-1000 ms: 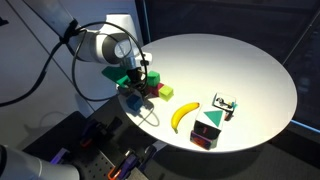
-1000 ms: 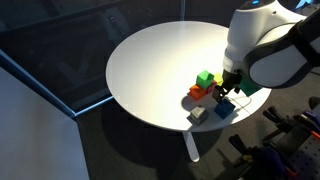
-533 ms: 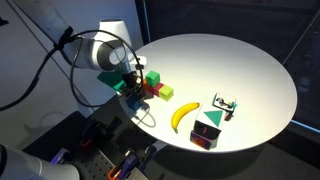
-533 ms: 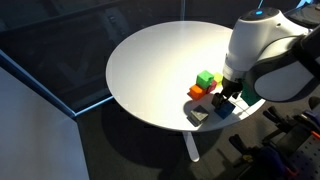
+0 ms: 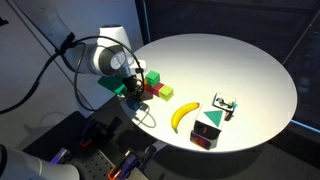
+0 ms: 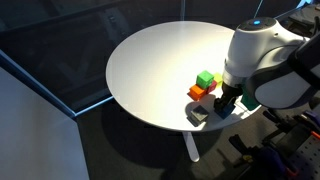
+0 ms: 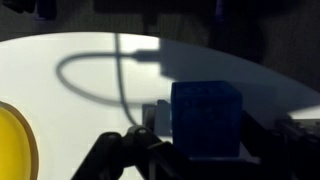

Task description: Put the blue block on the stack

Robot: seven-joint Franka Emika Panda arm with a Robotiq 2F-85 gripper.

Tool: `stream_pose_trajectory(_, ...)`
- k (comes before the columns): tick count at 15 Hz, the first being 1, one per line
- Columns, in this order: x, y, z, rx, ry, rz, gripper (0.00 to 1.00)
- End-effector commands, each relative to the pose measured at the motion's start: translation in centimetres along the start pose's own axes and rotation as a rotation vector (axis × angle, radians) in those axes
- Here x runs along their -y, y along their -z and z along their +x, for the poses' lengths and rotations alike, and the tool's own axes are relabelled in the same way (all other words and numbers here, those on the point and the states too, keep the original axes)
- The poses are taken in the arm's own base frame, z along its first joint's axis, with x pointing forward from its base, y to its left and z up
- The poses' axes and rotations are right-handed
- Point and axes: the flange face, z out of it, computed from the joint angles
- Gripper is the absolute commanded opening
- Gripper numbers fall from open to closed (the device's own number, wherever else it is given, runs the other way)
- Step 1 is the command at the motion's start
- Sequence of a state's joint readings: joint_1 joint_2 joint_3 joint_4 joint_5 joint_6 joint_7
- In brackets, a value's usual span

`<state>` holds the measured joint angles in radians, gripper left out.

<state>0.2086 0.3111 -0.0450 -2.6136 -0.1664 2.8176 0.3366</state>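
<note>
A round white table (image 5: 250, 70) fills the middle of both exterior views. Your gripper (image 5: 133, 88) hangs low over the table's edge, left of centre in that frame, and in an exterior view from the other side it (image 6: 226, 103) sits at right of centre.

In the wrist view the blue block (image 7: 205, 120) stands right of centre, on or just above the white tabletop, with the claw's dark fingers (image 7: 150, 135) flanking it on both sides. You cannot tell from the pictures whether the pads are pressing on it or only standing beside it.

The block is a cube, so it has no long axis. One flat face looks squarely at the wrist camera, and its side edges run nearly straight up and down the frame.

The stack (image 5: 153, 80), bright green over red, stands just right of the gripper, and in an exterior view it (image 6: 205, 80) lies up and left of it. A grey cube (image 6: 198, 115) lies at the lower left of the gripper. A yellow banana (image 5: 183, 116) lies lower right of the stack.
</note>
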Motion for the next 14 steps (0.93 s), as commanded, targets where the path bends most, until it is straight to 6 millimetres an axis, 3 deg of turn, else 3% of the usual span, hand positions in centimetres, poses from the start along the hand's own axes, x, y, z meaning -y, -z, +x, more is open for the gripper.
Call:
stream_pose_trajectory(1, -0.1, 0.1, 0.3, -0.015, 0.020, -0.009, 0.46)
stream_pose_trajectory(3, -0.2, 0.5, 0.3, -0.015, 0.022, -0.012, 0.32)
stream_pose_trajectory(14, -1.7, 4.8, 1.6, -0.006, 0.038, -0.035, 0.30)
